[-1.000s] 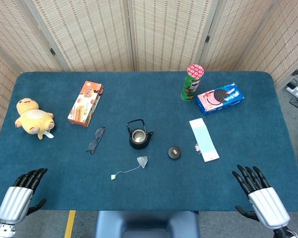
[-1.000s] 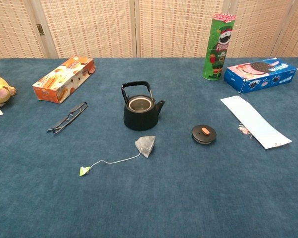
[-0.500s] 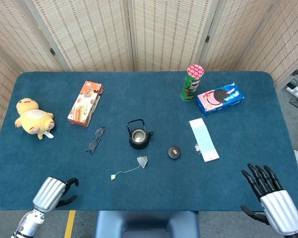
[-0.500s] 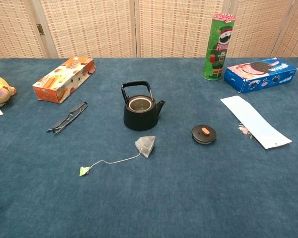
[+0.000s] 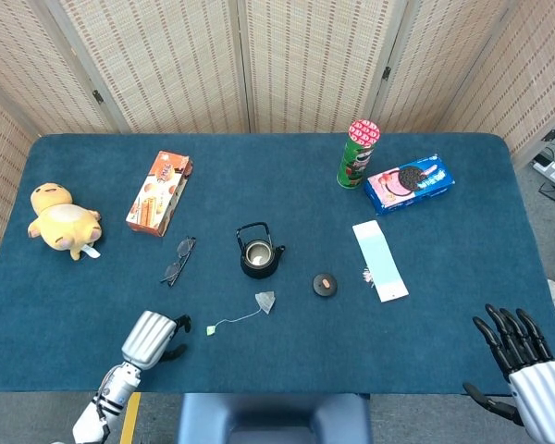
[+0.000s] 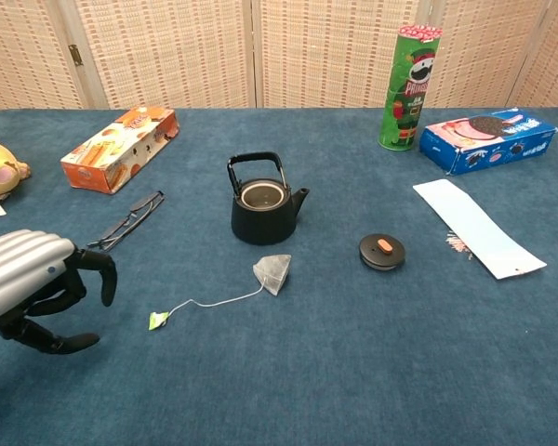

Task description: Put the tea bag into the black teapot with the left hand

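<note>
Woven screens close off the back of a blue-carpeted table (image 5: 444, 120). Near the middle sits the black teapot (image 5: 259, 252), upright, lid off, its handle raised; the lid (image 5: 325, 285) lies apart to its lower right. Just below the teapot the tea bag (image 5: 265, 302) rests on the cloth, its string trailing to a small green tag (image 5: 210, 329) at lower left.

At the lower left of the head view the left hand (image 5: 151, 337) reaches over the table edge, silver back upward, dark fingers (image 6: 100, 271) curled downward with the thumb spread below — it holds nothing and hangs just left of the tag, not touching it. In the chest view the same hand fills the lower left corner, knuckles toward the glasses (image 6: 127, 221).

At the lower right corner the right hand (image 5: 527, 359) hovers off the table's edge, fingers straight and fanned apart, empty.

Elsewhere: a yellow plush toy (image 5: 63, 220) at the left, an orange snack box (image 5: 159, 192) above the glasses, a chip can (image 5: 358, 154) and a blue cookie pack (image 5: 409, 183) at upper right, and a white paper strip (image 5: 379, 260) right of the lid.
</note>
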Action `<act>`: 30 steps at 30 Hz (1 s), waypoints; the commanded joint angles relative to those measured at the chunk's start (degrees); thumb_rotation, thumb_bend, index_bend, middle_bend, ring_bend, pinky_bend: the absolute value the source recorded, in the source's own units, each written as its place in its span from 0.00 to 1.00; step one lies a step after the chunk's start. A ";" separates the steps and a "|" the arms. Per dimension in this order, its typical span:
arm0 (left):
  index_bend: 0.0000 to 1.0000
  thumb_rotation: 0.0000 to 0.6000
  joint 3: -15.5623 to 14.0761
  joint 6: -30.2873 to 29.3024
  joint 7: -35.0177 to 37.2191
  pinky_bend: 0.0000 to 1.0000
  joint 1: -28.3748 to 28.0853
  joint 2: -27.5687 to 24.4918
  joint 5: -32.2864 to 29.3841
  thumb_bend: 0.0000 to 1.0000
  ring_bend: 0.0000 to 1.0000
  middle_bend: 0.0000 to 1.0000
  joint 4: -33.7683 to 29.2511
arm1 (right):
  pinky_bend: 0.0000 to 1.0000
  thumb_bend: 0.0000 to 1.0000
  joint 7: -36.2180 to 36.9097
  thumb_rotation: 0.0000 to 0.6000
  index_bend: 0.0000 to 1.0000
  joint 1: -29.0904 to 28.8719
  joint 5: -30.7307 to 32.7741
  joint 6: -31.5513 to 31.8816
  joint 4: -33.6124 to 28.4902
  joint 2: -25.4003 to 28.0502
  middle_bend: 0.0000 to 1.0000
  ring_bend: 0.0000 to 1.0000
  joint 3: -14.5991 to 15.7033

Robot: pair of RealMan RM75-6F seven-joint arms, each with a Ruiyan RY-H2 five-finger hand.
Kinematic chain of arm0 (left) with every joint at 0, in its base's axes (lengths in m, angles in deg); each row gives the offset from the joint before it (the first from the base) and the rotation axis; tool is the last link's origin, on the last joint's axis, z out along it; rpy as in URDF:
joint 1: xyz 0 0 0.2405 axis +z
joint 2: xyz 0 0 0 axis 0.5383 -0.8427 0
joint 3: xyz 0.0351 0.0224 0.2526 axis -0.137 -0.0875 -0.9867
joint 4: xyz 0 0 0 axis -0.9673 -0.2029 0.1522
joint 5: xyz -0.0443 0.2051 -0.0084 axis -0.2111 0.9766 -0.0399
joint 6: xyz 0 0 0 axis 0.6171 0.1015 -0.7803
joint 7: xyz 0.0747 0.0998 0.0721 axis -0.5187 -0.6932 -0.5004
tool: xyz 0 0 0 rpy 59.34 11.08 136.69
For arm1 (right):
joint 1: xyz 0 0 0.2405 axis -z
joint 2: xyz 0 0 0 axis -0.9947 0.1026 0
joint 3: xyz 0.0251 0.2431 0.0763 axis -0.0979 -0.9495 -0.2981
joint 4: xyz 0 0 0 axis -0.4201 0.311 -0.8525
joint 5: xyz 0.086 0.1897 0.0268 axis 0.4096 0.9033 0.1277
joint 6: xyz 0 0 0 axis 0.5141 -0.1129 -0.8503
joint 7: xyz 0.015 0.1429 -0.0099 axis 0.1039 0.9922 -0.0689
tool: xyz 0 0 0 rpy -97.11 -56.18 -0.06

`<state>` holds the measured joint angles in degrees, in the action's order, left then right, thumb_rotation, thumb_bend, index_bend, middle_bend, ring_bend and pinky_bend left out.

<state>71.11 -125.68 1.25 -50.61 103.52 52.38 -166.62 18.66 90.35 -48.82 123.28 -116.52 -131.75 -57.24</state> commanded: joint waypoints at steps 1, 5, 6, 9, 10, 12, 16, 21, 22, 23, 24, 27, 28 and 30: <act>0.51 1.00 1.16 1.59 -1.29 1.00 -1.21 1.91 -2.24 0.27 1.00 1.00 0.14 | 0.00 0.21 0.21 0.82 0.00 -0.01 0.01 -0.07 -0.05 0.16 0.00 0.00 -0.03; 0.50 1.00 1.61 1.51 -3.24 1.00 -1.79 4.22 -3.53 0.28 1.00 1.00 0.88 | 0.00 0.21 0.60 0.81 0.00 0.16 0.40 0.18 -0.08 0.28 0.00 0.00 -0.29; 0.50 1.00 1.55 1.16 -3.52 1.00 -1.87 4.86 -3.55 0.30 1.00 1.00 1.08 | 0.00 0.21 0.74 0.81 0.00 0.20 0.52 0.23 -0.08 0.33 0.00 0.00 -0.35; 0.50 1.00 1.26 0.41 -4.21 1.00 -1.94 6.17 -3.69 0.34 1.00 1.00 1.53 | 0.00 0.21 1.01 0.82 0.00 0.38 0.34 0.59 0.03 0.42 0.00 0.00 -0.37; 0.50 1.00 1.15 0.44 -4.33 1.00 -1.97 6.41 -3.88 0.35 1.00 1.00 1.48 | 0.00 0.21 1.05 0.82 0.00 0.45 0.25 0.73 0.08 0.43 0.00 0.00 -0.38; 0.50 1.00 0.94 0.40 -4.71 1.00 -2.03 6.82 -4.29 0.36 1.00 1.00 1.28 | 0.00 0.21 1.26 0.82 0.00 0.59 0.07 1.01 0.19 0.48 0.00 0.00 -0.37; 0.50 1.00 0.43 0.75 -5.56 1.00 -2.21 7.34 -5.03 0.36 1.00 1.00 1.07 | 0.00 0.21 1.92 0.82 0.00 0.75 -0.27 1.44 0.45 0.63 0.00 0.00 -0.32; 0.48 1.00 0.10 1.05 -5.89 1.00 -2.43 8.18 -6.07 0.36 1.00 1.00 1.24 | 0.00 0.21 3.20 0.82 0.00 0.93 -0.63 2.04 0.86 1.05 0.00 0.00 -0.19; 0.48 1.00 0.12 1.05 -5.94 1.00 -2.50 8.30 -6.22 0.36 1.00 1.00 1.38 | 0.00 0.21 3.20 0.82 0.00 1.04 -0.64 2.29 0.95 1.05 0.00 0.00 -0.26; 0.48 1.00 0.15 1.01 -6.00 1.00 -2.57 8.41 -6.31 0.36 1.00 1.00 1.60 | 0.00 0.21 3.17 0.82 0.00 1.15 -0.72 2.54 1.01 1.01 0.00 0.00 -0.30; 0.48 1.00 0.16 0.93 -5.97 1.00 -2.69 8.53 -6.35 0.36 1.00 1.00 2.00 | 0.00 0.21 3.25 0.82 0.00 1.27 -1.07 2.84 1.14 1.01 0.00 0.00 -0.23; 0.48 1.00 0.09 1.02 -4.92 1.00 -2.90 8.69 -6.69 0.36 1.00 1.00 2.68 | 0.00 0.21 4.53 0.81 0.00 1.48 -2.93 3.68 1.73 1.39 0.00 0.00 0.56; 0.48 1.00 0.08 1.00 -4.74 1.00 -3.01 8.77 -6.69 0.36 1.00 1.00 2.97 | 0.00 0.21 4.59 0.82 0.00 1.64 -3.29 4.12 1.96 1.37 0.00 0.00 0.61; 0.48 1.00 0.03 1.12 -4.31 1.00 -3.16 8.99 -6.82 0.36 1.00 1.00 3.50 | 0.00 0.21 4.49 0.82 0.00 1.94 -3.81 4.81 2.31 1.23 0.00 0.00 0.65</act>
<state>71.17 -124.62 -3.22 -53.67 112.40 45.65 -163.29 23.02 92.06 -52.25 127.69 -114.50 -130.50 -56.74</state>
